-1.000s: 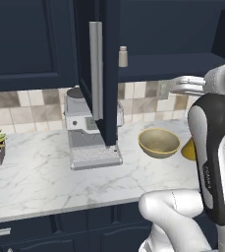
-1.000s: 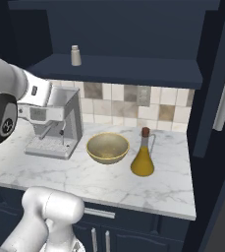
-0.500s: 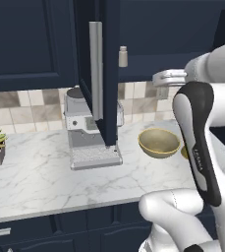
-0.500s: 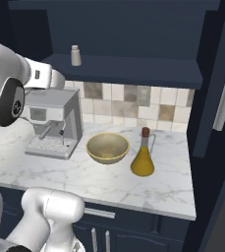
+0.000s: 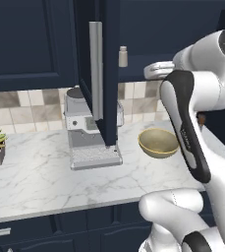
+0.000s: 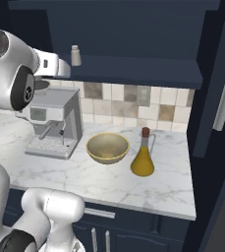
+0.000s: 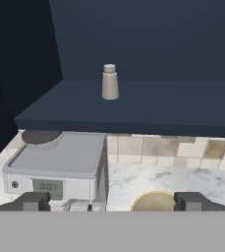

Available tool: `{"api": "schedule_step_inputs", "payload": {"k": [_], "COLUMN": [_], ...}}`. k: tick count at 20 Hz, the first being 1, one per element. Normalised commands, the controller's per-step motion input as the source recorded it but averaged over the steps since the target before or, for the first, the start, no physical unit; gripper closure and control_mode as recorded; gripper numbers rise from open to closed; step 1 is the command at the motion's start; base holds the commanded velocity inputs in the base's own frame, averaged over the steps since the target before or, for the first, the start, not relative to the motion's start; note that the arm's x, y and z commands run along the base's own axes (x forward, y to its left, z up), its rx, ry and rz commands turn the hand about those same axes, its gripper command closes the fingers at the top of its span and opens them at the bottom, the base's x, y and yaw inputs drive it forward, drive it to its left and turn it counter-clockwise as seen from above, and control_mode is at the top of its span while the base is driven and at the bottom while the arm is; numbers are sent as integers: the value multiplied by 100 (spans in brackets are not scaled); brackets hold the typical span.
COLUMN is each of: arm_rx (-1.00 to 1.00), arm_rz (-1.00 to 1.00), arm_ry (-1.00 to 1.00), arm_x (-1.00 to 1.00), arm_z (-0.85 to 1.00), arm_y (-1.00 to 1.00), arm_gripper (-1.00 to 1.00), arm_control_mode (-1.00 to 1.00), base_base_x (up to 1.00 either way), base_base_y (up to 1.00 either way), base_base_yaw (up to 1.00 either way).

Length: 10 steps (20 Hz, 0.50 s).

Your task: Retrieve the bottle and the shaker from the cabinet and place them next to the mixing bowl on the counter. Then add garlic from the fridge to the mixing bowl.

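The arm had moved toward the cabinet [image 6: 133, 47]. Its pincer [image 7: 112, 201], spread wide and empty, faced the shaker [image 7: 110, 82]; it probably next needed to advance and close around it.

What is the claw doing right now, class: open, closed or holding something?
Claw: open, empty, facing the shaker on the cabinet shelf.

Kitchen — marble counter [image 6: 158, 184], coffee machine [image 6: 55, 123]
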Motion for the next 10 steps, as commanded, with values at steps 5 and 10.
{"api": "schedule_step_inputs", "payload": {"k": [5, 10], "arm_rx": [-7, 0], "arm_rz": [1, 0], "arm_ry": [0, 0], "arm_x": [43, 52], "arm_z": [0, 0], "arm_y": [25, 2], "arm_gripper": [-100, -100], "arm_control_mode": [-100, -100], "base_base_x": [0, 0], "base_base_y": [0, 0], "base_base_yaw": [0, 0]}}
